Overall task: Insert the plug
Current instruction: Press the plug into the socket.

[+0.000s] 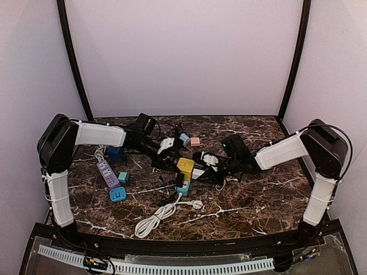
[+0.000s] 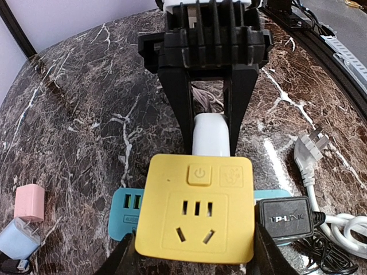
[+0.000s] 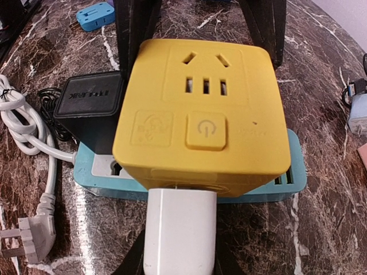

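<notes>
Mid-table: L tool (image 1: 182,166), R tool (image 1: 199,172) nose-to-nose, arms (image 1: 100,134) extended.

Bright even light, glare on the table (image 2: 86,114), sharp focus

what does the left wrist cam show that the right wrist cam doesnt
Only left wrist: the right gripper seen whole, ribbed body included, and the white cable track at the table's edge. Only right wrist: a blue adapter beyond the yellow socket cube. Both: that cube, the white adapter against its side, the teal power strip, the black TP-Link adapter and the white three-pin plug.
</notes>
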Robot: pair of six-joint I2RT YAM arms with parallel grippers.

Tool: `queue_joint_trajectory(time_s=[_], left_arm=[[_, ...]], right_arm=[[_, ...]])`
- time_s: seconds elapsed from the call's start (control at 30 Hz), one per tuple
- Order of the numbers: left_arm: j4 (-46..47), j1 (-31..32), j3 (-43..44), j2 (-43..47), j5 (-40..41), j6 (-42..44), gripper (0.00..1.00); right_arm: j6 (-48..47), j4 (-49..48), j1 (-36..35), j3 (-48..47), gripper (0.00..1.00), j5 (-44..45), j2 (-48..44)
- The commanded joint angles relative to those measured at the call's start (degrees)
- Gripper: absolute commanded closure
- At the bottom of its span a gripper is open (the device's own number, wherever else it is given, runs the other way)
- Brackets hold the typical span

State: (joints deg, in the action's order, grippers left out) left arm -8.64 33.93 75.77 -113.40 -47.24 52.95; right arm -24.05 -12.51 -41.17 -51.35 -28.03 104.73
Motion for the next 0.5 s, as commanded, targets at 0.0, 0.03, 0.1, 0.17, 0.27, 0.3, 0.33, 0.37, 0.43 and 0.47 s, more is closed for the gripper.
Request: queue_joint_trajectory(time_s=[0.0, 0.03, 0.1, 0.17, 0.27, 0.3, 0.33, 0.37, 0.43, 0.47], left_arm=[[-2.29, 0.89, -0.47, -0.85, -1.6, 0.86, 0.99], [-1.74, 1.51, -0.54, -0.85, -0.3, -0.63, 0.99], [0.39, 2.11, -1.2, -0.74, 0.71, -4.4, 0.99], [3.36, 2.52, -3.02, -0.48, 0.34, -8.53, 0.99], [8.62, 3.2, -5.38, -0.03, -0.82, -11.56, 0.99], [11.74, 3.31, -6.56, 0.01, -0.87, -13.03, 0.99], [13.49, 3.5, -7.15, -0.07, -1.17, -13.96, 0.99], [16.38, 3.55, -8.16, -0.39, -1.53, -15.45, 0.99], [19.08, 3.81, -9.1, -0.81, -2.74, -17.07, 0.99], [19.66, 4.05, -9.3, -0.92, -3.92, -17.96, 0.99]], right_arm=[[-1.17, 1.46, 0.3, -6.24, 1.0, -1.91, 1.15], [-0.5, 2.46, 0.28, -7.58, 1.0, -0.88, 1.44], [0.76, 3.36, -0.12, -9.18, 1.0, 1.51, 1.58], [1.47, 0.81, -1.06, -8.47, 1.0, 2.03, 0.73], [1.79, -2.2, -2.54, -7.71, 1.0, 1.62, -0.06], [1.87, -2.58, -2.93, -7.85, 1.0, 1.35, -0.2], [1.86, -3.77, -3.17, -7.72, 1.0, 0.45, -0.41], [1.84, -5.55, -3.29, -7.27, 1.0, -1.3, -0.55], [1.88, -8.83, -3.36, -6.41, 1.0, -4.4, -0.58], [1.43, -8.62, -3.4, -6.9, 1.0, -5.26, -0.37]])
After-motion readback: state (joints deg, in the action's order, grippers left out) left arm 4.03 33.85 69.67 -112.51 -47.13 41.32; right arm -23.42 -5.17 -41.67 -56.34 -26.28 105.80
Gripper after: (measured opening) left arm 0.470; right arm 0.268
